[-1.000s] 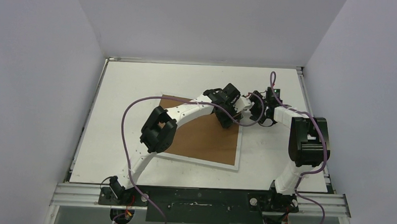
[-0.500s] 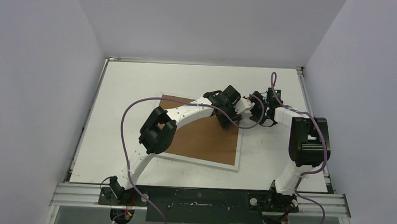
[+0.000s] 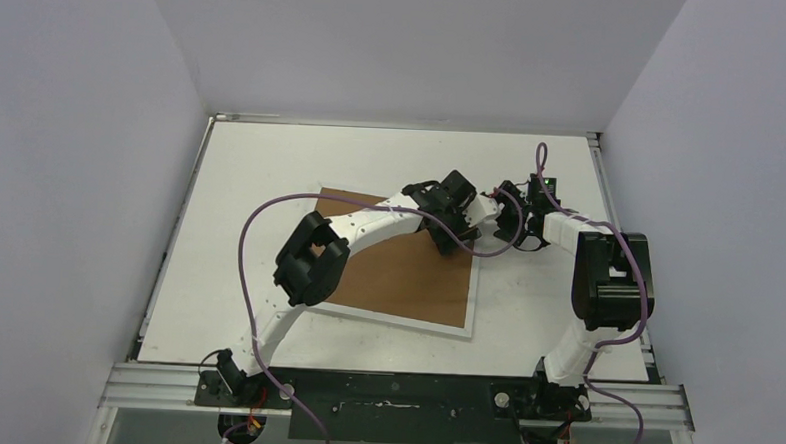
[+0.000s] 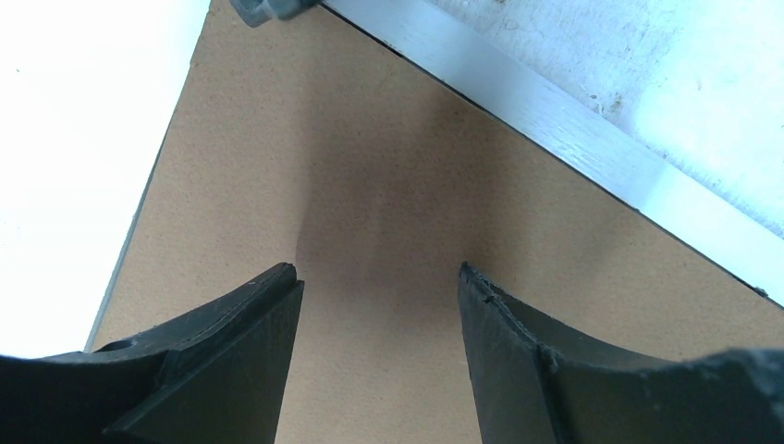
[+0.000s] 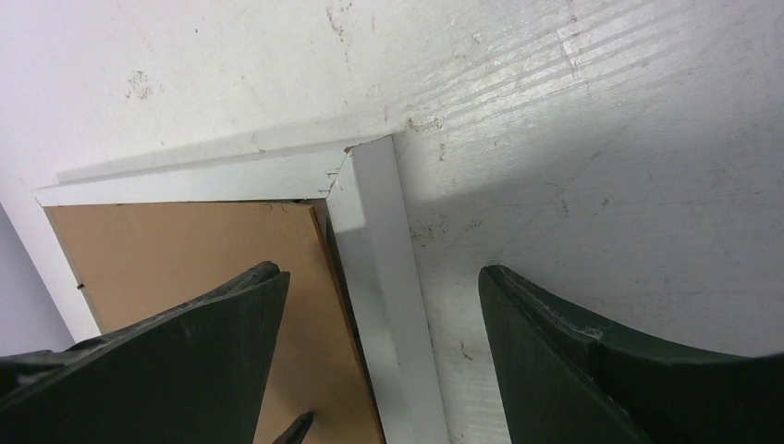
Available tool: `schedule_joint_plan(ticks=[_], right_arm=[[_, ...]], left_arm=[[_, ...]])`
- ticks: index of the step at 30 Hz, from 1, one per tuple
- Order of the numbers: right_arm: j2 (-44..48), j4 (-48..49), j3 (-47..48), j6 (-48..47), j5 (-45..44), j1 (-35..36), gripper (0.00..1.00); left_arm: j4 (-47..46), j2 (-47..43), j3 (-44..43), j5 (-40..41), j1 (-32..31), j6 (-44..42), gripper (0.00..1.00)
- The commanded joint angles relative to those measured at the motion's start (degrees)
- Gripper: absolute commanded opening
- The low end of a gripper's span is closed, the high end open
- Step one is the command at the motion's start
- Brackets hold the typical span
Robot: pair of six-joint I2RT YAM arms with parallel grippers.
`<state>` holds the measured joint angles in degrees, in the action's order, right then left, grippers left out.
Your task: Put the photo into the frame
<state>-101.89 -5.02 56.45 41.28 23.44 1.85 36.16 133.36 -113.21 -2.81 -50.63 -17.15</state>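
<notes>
The left arm (image 3: 369, 219) has drifted a little since a second ago: its black elbow (image 3: 310, 261) is slightly further left but its gripper has hardly moved. The right arm (image 3: 607, 276) has kept its place.

On the white table (image 3: 261, 166) the frame (image 3: 405, 322) lies flat and a bit askew, near the middle. Its narrow white border surrounds the brown board (image 3: 397, 277), which fills the opening. The photo shows in no view.

The left arm reaches from its near-left base across the board to the frame's far right part. The right arm bends in from the right, its wrist just past the frame's far right corner.

The left gripper (image 4: 379, 273) hangs low over the board with its jaws apart and nothing between them; whether the tips touch the board cannot be told. The right gripper (image 5: 379, 270) stands open too, its jaws astride the frame's right border just short of the mitred corner, holding nothing.

In the right wrist view a thin dark gap runs between the board's right edge and that border. The right gripper's fingertip (image 4: 263, 7), cut off by the left wrist view's top, sits at the board's edge.
</notes>
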Motion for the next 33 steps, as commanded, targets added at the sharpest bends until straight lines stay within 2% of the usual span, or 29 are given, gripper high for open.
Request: schedule_joint_plan(ticks=[1,7,14,17,20,23,28,33], right_arm=[[-0.4,1.8,1.8,0.0,0.3,-0.3,0.78],[0.2,1.1,1.7,0.0,0.9,-0.3,0.78],[4.7,0.1,-2.5,0.3,3.3,-1.7,0.81],[7.4,-0.8,-4.9,0.7,5.8,-5.2,0.81],[11.1,-0.8,-9.1,1.9,9.8,-8.9,0.81],[16.1,-0.8,-13.9,2.5,12.6,-9.7,0.81],[25.9,-1.4,-22.3,2.7,16.3,-9.2,0.80],[33.2,-5.3,-25.7,1.3,16.5,-6.5,0.77]], left_arm=[[1.9,2.5,3.6,2.1,-0.8,-1.5,0.61],[1.8,2.4,5.0,1.7,-1.0,-1.4,0.60],[1.6,1.9,7.0,1.6,-1.1,-0.8,0.59],[2.3,0.6,6.4,1.2,-0.8,-0.2,0.59],[2.7,-1.0,6.1,0.1,-0.7,0.2,0.60],[3.1,-1.8,6.2,-0.6,-0.6,0.8,0.60],[1.5,-2.3,9.4,-0.5,-0.6,1.4,0.60],[1.3,-2.1,10.5,-1.3,-0.5,2.5,0.60]])
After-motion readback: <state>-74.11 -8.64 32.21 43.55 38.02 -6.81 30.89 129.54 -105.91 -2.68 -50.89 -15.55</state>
